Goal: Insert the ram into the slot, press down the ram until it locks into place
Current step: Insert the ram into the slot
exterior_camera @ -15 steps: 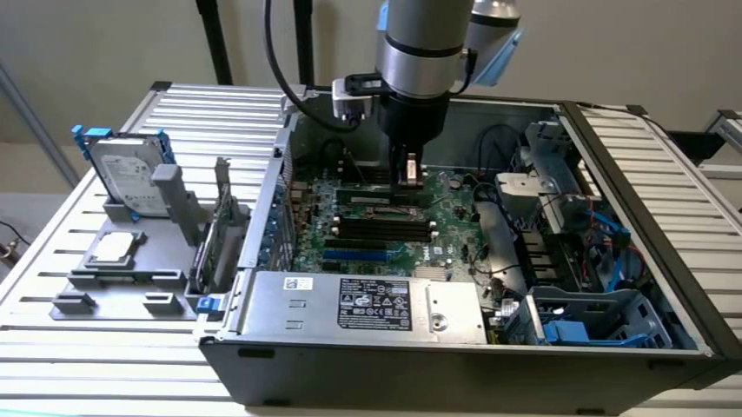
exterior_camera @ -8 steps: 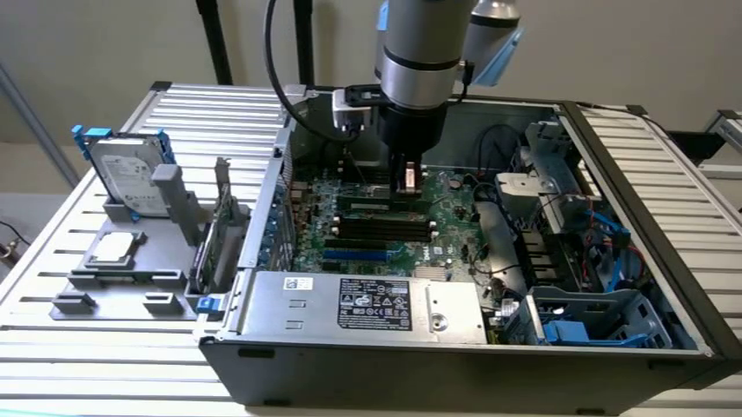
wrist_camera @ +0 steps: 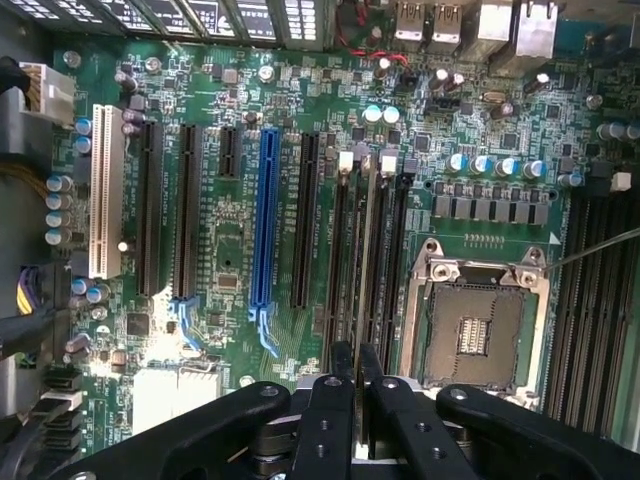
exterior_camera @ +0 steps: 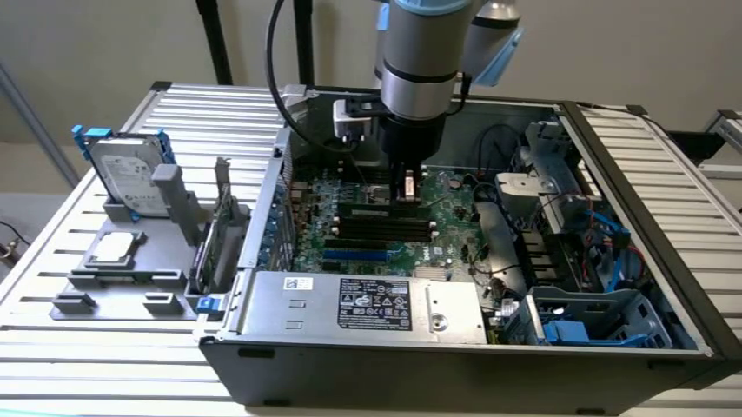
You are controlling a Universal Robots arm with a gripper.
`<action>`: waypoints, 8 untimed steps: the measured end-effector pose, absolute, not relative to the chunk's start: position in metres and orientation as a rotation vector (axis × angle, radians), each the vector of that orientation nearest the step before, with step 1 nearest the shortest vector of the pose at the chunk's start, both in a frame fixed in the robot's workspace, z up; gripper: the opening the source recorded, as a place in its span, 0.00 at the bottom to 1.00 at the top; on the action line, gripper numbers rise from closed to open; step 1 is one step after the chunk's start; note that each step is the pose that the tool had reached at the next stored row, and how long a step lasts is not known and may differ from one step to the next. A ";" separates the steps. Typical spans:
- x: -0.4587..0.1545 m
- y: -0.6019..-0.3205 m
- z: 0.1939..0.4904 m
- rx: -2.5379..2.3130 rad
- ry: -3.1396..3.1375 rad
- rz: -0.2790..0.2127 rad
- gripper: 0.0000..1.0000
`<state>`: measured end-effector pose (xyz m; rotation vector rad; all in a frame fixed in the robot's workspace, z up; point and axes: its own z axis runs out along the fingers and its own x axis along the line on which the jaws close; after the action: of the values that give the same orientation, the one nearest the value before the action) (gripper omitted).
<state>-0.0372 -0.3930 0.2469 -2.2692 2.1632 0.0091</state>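
Slatted table point(exterior_camera: 82, 369) | open case point(exterior_camera: 464, 369) holds motherboard point(wrist_camera: 228, 255) | fingers point(wrist_camera: 344, 378) pinch ram point(wrist_camera: 364, 260) (edge-on) at slot point(wrist_camera: 368, 200)

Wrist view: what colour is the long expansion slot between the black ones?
Blue. The expansion slot shows best in the wrist view.

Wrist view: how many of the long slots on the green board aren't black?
2. A white slot near one edge of the board, and a blue slot between black slots. The tool covers part of the board; more may be hidden.
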 end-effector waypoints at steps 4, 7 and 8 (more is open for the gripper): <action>-0.036 -0.393 0.245 -2.270 2.164 0.007 0.13; -0.035 -0.393 0.244 -2.271 2.165 0.006 0.13; -0.035 -0.393 0.243 -2.271 2.165 0.006 0.13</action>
<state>-0.0349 -0.3932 0.2433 -2.2710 2.1648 0.0055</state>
